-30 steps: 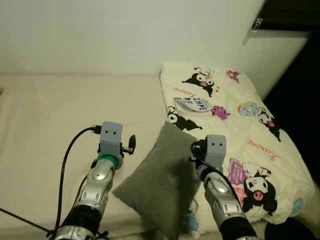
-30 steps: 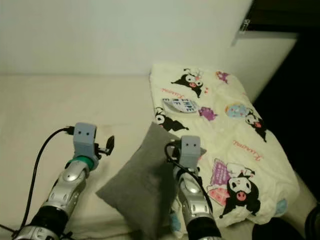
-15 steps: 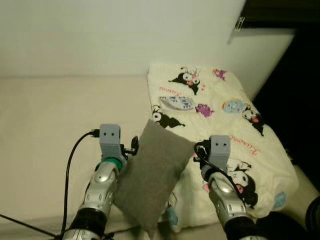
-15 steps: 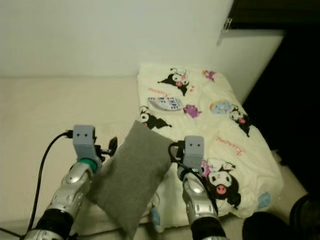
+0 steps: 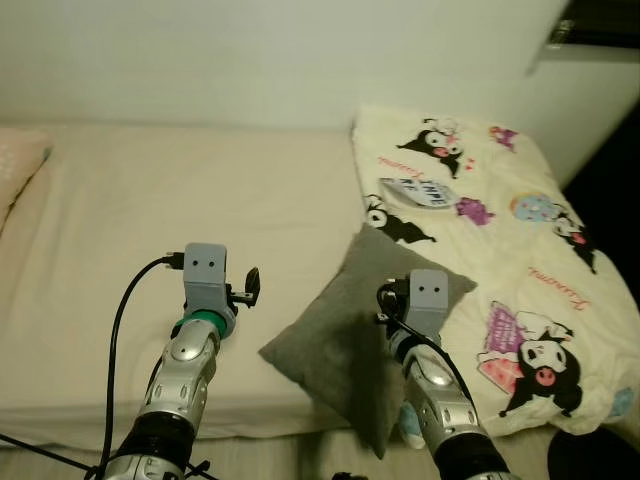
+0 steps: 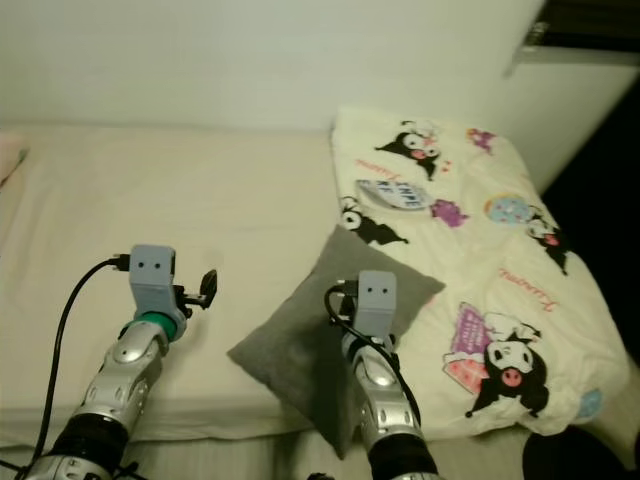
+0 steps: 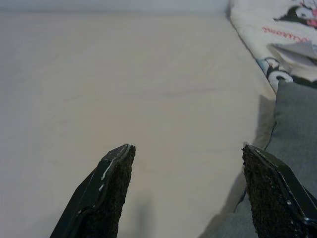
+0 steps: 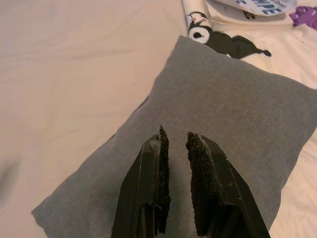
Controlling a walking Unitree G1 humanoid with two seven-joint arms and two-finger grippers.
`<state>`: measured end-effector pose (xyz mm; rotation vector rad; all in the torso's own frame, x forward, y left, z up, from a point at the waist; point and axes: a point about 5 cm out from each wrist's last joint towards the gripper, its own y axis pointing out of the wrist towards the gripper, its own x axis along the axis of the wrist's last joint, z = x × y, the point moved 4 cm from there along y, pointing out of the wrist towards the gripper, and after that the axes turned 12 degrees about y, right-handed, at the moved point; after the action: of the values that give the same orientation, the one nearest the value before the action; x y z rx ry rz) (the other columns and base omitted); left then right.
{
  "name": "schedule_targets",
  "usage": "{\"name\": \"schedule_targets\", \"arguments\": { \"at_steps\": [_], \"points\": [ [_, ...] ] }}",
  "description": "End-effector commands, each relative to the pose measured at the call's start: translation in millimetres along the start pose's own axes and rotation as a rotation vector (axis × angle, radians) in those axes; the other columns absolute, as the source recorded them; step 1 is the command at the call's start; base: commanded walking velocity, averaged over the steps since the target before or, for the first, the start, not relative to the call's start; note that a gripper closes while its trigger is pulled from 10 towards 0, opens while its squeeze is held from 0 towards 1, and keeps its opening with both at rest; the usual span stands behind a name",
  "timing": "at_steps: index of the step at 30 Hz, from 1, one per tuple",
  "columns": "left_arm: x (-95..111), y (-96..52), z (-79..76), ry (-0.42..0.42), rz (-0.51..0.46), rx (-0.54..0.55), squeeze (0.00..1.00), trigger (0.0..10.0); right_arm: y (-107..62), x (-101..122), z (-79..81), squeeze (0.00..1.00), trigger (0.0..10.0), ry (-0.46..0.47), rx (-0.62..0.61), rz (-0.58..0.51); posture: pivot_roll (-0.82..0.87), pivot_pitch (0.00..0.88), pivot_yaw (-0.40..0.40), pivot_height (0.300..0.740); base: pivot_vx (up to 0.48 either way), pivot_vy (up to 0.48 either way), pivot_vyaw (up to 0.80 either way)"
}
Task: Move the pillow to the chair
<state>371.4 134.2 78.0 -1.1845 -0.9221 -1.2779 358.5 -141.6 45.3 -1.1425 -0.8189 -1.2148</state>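
The right gripper [image 8: 174, 144], fingers nearly closed, sits over the pillow [image 5: 370, 320] on the bed [image 5: 120, 220] to pinch it, while the left gripper [image 7: 185, 163] waits wide.

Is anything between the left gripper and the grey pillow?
Nothing visible. The left gripper hangs open over bare sheet, with the grey pillow directly beside its right-hand finger. The right gripper is over the pillow, fingers nearly closed.

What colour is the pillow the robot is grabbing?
The pillow is plain grey, with no pattern. It shows best in the right wrist view.
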Motion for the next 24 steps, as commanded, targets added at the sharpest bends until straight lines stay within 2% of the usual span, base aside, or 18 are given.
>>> {"name": "schedule_targets", "arguments": {
  "at_steps": [1, 20, 24],
  "points": [
    [-1.3, 0.4, -7.6, 0.013, 0.005, -0.025, 0.00, 10.0, -2.0, -3.9, -12.0, 0.00, 10.0, 0.000, -0.039, 0.011, -0.05, 0.022, 0.010, 0.740, 0.000, 0.000, 0.00],
    [3.2, 4.0, -9.4, 0.014, -0.006, -0.030, 0.00, 10.0, 1.6, 0.3, -12.3, 0.00, 10.0, 0.005, -0.046, 0.007, -0.05, 0.007, 0.003, 0.740, 0.000, 0.000, 0.00],
    [5.6, 5.1, -8.0, 0.010, -0.012, -0.022, 0.00, 10.0, 3.0, 0.9, -12.2, 0.00, 10.0, 0.011, -0.046, 0.010, -0.04, 0.000, -0.004, 0.740, 0.000, 0.000, -0.80]
  ]
}}
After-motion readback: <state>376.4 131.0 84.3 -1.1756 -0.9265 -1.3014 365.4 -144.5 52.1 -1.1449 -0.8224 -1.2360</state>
